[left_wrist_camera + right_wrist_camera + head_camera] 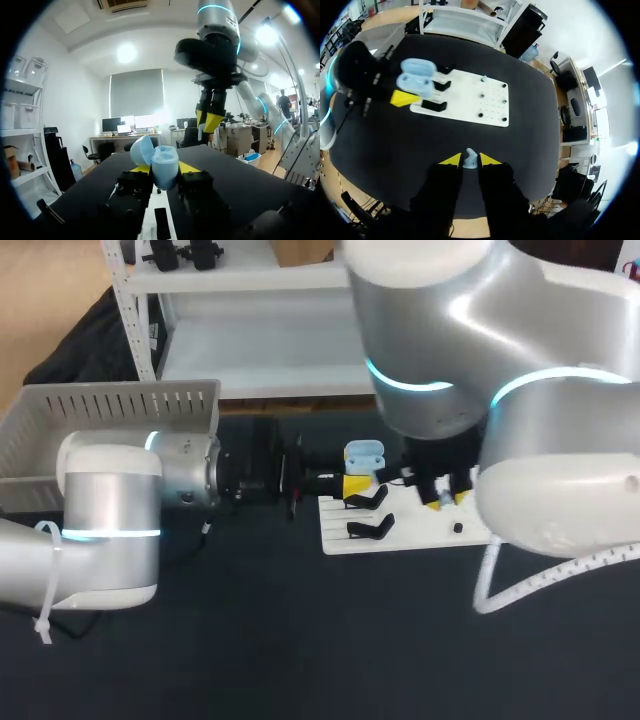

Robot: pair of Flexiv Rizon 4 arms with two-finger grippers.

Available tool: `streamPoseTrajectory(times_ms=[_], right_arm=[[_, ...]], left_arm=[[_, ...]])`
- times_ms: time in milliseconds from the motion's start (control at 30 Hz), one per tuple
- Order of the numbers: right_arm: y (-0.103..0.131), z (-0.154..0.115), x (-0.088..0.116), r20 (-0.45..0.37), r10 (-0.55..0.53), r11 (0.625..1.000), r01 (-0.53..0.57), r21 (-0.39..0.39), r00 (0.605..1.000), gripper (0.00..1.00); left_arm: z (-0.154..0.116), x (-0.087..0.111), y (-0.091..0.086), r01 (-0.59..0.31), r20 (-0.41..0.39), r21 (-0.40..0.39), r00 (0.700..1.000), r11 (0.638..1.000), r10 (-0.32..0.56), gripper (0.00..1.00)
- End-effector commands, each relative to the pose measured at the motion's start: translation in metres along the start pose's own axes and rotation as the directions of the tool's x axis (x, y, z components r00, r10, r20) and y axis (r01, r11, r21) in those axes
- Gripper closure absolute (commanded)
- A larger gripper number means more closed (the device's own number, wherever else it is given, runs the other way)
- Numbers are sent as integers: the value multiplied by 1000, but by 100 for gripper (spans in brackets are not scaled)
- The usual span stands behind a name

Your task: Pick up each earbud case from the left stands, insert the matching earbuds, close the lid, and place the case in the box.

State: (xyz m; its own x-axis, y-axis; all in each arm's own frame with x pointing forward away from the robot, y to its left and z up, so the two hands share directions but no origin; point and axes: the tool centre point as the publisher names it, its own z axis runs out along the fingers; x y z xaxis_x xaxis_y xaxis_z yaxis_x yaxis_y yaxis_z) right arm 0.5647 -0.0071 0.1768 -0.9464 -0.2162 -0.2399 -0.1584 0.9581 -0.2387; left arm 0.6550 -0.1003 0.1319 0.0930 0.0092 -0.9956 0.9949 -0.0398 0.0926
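Note:
My left gripper (357, 484) is shut on a light blue earbud case (364, 453) with its lid open, held over the left end of the white stand board (410, 533). In the left wrist view the case (164, 169) sits between the yellow tips, its lid (141, 150) tilted back. My right gripper (446, 498) hangs over the board's right part, shut on a small light blue earbud (470, 158). It shows ahead of and above the case as the right gripper (207, 120). From the right wrist the case (415, 80) lies well ahead of the earbud and to one side.
Two empty black stands (368, 528) sit on the board's left part. Another small earbud (483, 78) and several dark pegs (492, 102) are on its right part. A grey slatted box (110, 410) stands at the table's back left. Dark table surface lies in front of the board.

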Motion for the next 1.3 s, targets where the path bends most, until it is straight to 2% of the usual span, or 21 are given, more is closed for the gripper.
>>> streamPoseTrajectory(times_ms=[33,467,533,633,733,867,1100,1300], right_arm=[[22,-8,-6,9,24,1000,-24,1,1000,100],[27,-7,-5,16,25,1000,-25,-7,1000,100],[32,-11,-10,-2,13,998,-12,57,1000,100],[37,-19,-29,0,55,996,-55,76,998,100],[40,-21,-47,-32,144,986,-140,90,989,100],[45,-25,-61,-76,264,964,-261,51,962,100],[39,-17,-68,-97,376,926,-369,78,922,100],[35,-17,-62,-82,391,920,-387,57,917,100]], left_arm=[[0,0,-2,-2,1,-8,1000,1000,2,100],[0,0,-2,-2,1,-8,1000,1000,2,100],[0,0,-2,-2,1,-8,1000,1000,2,100],[0,0,-2,-2,1,-8,1000,1000,2,100],[0,0,-2,-2,1,-8,1000,1000,2,100],[0,0,-2,-2,1,-8,1000,1000,2,100],[0,0,-2,-2,1,-8,1000,1000,2,100],[0,0,-2,-2,1,-8,1000,1000,2,100]])
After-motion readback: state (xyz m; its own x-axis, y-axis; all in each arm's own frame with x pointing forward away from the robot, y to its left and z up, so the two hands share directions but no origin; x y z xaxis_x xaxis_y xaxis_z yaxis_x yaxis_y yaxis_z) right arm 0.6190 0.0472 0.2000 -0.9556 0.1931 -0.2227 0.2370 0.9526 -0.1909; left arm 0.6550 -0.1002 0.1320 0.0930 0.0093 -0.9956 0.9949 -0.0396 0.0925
